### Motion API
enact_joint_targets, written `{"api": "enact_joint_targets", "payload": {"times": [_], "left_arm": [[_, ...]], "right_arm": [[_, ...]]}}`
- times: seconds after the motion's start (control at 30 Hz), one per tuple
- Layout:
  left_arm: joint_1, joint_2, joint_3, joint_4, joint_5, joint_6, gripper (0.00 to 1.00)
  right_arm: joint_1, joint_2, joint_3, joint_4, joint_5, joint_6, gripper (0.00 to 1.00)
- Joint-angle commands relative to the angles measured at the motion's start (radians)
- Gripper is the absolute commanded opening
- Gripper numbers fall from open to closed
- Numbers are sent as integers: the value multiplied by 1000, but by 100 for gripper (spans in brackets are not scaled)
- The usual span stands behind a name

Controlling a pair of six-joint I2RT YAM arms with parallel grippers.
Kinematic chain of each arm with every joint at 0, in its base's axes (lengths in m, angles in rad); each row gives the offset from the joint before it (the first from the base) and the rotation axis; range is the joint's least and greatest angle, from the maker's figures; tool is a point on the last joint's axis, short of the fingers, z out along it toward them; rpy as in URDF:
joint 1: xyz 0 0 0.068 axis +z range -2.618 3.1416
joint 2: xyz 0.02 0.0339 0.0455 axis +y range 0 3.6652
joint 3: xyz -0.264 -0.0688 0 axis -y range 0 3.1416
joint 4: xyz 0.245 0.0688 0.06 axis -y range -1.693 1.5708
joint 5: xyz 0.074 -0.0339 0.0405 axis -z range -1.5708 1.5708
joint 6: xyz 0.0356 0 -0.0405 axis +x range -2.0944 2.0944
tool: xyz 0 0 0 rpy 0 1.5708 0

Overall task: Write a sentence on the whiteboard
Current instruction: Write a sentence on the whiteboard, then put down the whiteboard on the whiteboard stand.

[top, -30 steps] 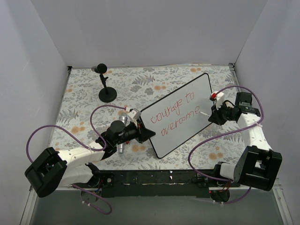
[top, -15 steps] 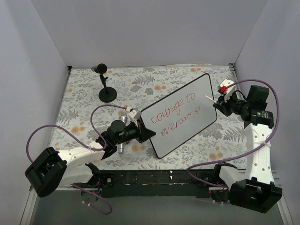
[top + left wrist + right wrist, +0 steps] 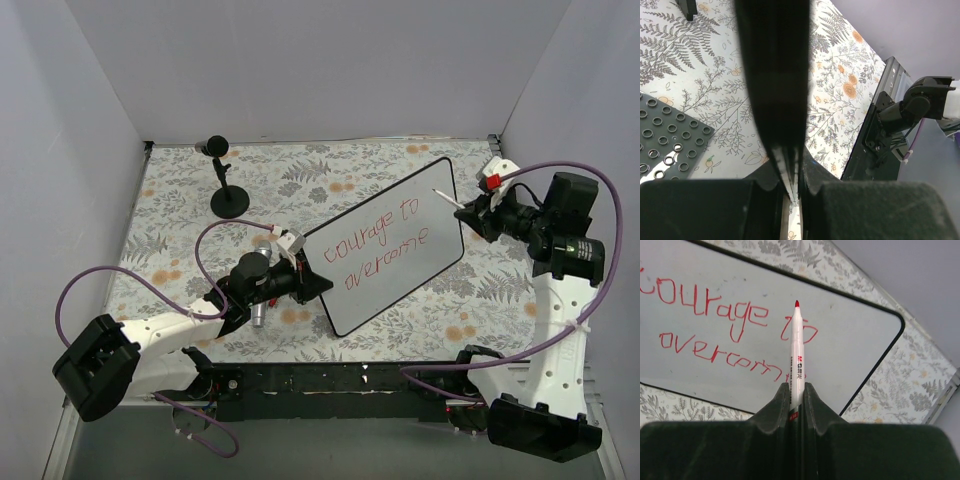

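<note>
The whiteboard (image 3: 440, 205) lies tilted across the middle of the table, with the sentence (image 3: 378, 243) in red reading "courage to overcome" in two lines. My left gripper (image 3: 318, 284) is shut on the whiteboard's left edge (image 3: 775, 100). My right gripper (image 3: 476, 211) is shut on a white marker (image 3: 798, 355) with a red tip and holds it lifted off the board, in front of its upper right part. In the right wrist view the whiteboard (image 3: 860, 340) and the sentence (image 3: 720, 335) lie behind the marker tip.
A black microphone stand (image 3: 228, 195) stands at the back left. A small dark perforated plate (image 3: 665, 140) lies by the board's left side. The floral cloth (image 3: 180, 200) covers the table; white walls enclose it. The black base rail (image 3: 330, 385) runs along the near edge.
My right arm has lifted and drawn back to the upper right, taking the marker off the board's surface. The left gripper and the whiteboard have stayed put.
</note>
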Motion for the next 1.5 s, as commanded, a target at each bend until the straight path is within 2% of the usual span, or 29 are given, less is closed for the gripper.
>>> {"api": "enact_joint_targets", "payload": {"times": [0.0, 0.5, 0.7, 0.87, 1.27, 1.47], "left_arm": [[-6, -40, 49, -39, 25, 16, 0], [5, -129, 196, -114, -33, -50, 0], [25, -118, 301, -169, -67, -65, 0], [66, -80, 380, -154, -12, -68, 0], [106, 26, 480, -111, 107, -24, 0], [123, 89, 578, -147, 122, -21, 0]], "right_arm": [[-3, -5, 116, -63, -93, 33, 1], [-3, -25, 153, -87, -197, 76, 1], [-3, 2, 248, -133, -245, 69, 1], [-3, 22, 308, -140, -270, 81, 1], [-3, 16, 288, -124, -282, 96, 1], [-6, 19, 277, -104, -311, 119, 1]]}}
